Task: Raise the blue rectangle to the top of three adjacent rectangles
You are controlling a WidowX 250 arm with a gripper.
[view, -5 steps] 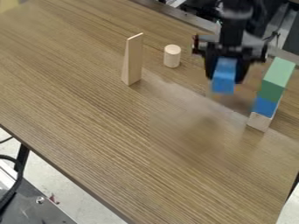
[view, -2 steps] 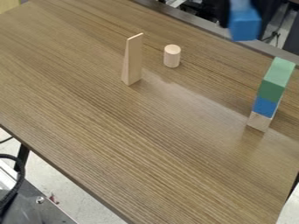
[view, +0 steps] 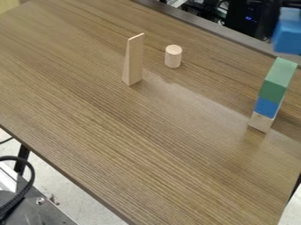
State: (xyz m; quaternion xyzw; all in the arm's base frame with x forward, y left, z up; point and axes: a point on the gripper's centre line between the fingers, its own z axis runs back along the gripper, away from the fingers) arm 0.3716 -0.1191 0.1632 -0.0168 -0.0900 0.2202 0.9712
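Note:
The blue rectangle (view: pixel 288 38) is up in the air at the top right corner, partly cut off by the view's right edge. Just below it in the view stands the stack on the table: a plain wooden block (view: pixel 260 122) at the bottom, a blue block (view: pixel 267 107) in the middle and a green block (view: pixel 273 91) on top. A strip of background or table shows between the raised blue rectangle and the green top, though the depth between them is hard to judge.
A tall thin wooden wedge (view: pixel 134 60) and a short wooden cylinder (view: pixel 173 57) stand upright on the table (view: pixel 135 145), left of the stack. Dark equipment (view: pixel 246 19) lies beyond the table's far edge.
The raised blue rectangle went up from in front of the gripper, then right and slightly down to above the stack in the view. The gripper is now mostly out of view at the top right corner. The stack has stayed put.

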